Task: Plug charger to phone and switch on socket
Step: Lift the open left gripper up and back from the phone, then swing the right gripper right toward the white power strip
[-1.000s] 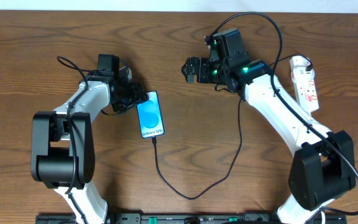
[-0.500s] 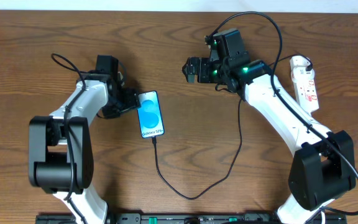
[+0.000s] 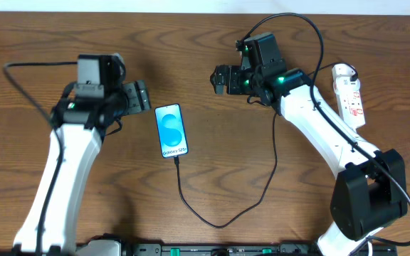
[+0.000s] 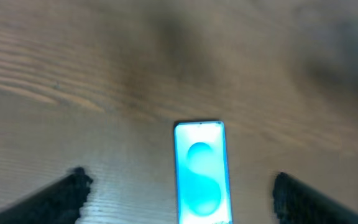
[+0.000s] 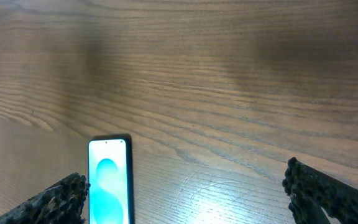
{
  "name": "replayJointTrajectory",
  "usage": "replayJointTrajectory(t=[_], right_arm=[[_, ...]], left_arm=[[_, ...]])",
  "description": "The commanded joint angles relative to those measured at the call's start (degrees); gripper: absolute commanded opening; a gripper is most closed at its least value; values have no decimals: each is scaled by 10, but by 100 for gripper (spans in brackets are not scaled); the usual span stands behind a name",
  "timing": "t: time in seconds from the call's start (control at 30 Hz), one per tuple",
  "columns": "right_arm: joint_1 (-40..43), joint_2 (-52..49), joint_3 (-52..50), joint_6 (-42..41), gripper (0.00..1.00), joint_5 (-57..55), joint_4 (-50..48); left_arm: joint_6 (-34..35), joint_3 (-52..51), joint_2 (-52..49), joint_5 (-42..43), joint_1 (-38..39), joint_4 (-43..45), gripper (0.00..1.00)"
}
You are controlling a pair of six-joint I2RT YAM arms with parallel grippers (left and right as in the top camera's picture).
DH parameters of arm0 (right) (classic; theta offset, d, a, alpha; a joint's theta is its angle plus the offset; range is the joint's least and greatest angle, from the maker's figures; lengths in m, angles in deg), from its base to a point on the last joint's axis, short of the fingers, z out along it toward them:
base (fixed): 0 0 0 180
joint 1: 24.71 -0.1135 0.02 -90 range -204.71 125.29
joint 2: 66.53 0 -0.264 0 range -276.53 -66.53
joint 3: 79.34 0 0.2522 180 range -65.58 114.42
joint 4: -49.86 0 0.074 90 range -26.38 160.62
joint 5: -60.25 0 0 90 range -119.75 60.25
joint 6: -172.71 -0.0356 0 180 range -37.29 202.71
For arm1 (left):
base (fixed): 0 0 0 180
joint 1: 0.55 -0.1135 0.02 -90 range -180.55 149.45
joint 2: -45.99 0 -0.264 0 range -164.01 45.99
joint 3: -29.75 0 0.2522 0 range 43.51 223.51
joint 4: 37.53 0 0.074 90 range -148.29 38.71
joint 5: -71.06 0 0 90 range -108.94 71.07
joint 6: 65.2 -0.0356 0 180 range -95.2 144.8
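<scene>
Slim blue-screened smartphone (image 3: 171, 131) lies flat on the brown wooden table (image 3: 34, 28). Thin black charger cable (image 3: 179, 178) meets its near end. We note the left gripper (image 3: 146, 95) just left of the phone, jaws apart and empty. Right gripper (image 3: 218, 79) sits beyond the phone to its right, jaws apart. Narrow white power strip (image 3: 351, 96) far right.

The left gripper (image 3: 146, 96) has pulled back from the phone (image 3: 171, 131), now apart from it, jaws spread wide.
</scene>
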Motion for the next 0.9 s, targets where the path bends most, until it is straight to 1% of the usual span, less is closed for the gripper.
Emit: replayJointTrajectory(t=[0.0,0.13,0.87], right_arm=[[-3,1,4,6,99,-8,0],[-3,1,4,6,99,-8,0],[-3,1,4,6,99,-8,1]], left_arm=[[-11,13,37,-6,1,-4,100],[-11,13,50,-6,1,-5,100],[-11,13,48,-6,1,-5,100]])
